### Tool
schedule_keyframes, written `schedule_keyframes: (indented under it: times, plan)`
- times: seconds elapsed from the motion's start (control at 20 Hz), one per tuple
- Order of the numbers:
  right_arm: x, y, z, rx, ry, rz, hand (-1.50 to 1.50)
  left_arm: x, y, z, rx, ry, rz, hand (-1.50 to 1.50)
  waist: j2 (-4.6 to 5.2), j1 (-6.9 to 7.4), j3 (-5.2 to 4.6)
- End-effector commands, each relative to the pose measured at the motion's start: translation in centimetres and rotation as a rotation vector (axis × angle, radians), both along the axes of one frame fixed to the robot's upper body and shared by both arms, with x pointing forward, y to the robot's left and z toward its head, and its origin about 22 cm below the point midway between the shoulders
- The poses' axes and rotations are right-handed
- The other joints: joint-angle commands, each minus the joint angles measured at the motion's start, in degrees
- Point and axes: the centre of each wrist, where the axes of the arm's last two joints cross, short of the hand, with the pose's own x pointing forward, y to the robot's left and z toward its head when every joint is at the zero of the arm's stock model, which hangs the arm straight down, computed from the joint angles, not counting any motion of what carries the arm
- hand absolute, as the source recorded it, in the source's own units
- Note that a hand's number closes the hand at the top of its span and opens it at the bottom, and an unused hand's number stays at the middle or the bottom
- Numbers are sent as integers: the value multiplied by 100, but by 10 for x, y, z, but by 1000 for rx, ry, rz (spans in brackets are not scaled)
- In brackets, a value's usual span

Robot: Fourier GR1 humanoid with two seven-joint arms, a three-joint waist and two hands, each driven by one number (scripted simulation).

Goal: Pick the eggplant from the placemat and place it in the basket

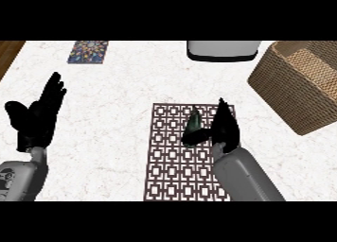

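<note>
- Head view, far left: wooden floor (pixel 2 56) beyond the counter (pixel 108 123) edge.
- Left hand (pixel 37 118) resting with fingers spread, holding nothing, well apart from the work.
- Small patterned mat (pixel 88 51) near the far edge, out of the way.
- Placemat (pixel 178 165) at centre, eggplant (pixel 193 125) on its far end.
- Right hand (pixel 220 127) touching the eggplant, thumb curled against it, likely closing to lift.
- Grey appliance (pixel 223 50) at the far edge.
- Basket (pixel 304 80) far right, open top; bare counter between, room to carry across.

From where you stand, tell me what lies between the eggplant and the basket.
In the head view, the right hand sits just right of the eggplant on the placemat. Beyond it, only bare marble counter stretches to the basket.
</note>
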Motion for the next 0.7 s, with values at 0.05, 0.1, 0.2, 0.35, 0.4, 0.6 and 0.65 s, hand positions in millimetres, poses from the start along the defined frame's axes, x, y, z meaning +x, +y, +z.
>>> schedule_keyframes:
  times: [0.05,0.1,0.2,0.35,0.4,0.6,0.65]
  plan:
    - [0,2,-16,20,60,-112,-150,-11,1,12,6,-1,-29,0,-4,48,3]
    - [-1,5,-17,18,68,-113,-150,-8,4,-4,4,-16,10,0,2,29,1]
    - [13,1,-1,4,99,-114,-150,-9,5,-2,2,-6,-9,0,-1,14,-1]
    - [4,1,-32,-33,119,-119,-150,-7,8,9,5,-9,-12,0,5,42,2]
    - [-6,7,-29,-20,109,-104,-150,-12,1,4,8,-1,7,0,-4,24,1]
    - [5,5,-36,-22,123,-111,-150,9,-1,12,5,-5,-17,0,5,10,1]
    - [22,-3,-29,-30,122,-114,-150,-8,2,-12,-11,-16,-1,0,7,24,0]
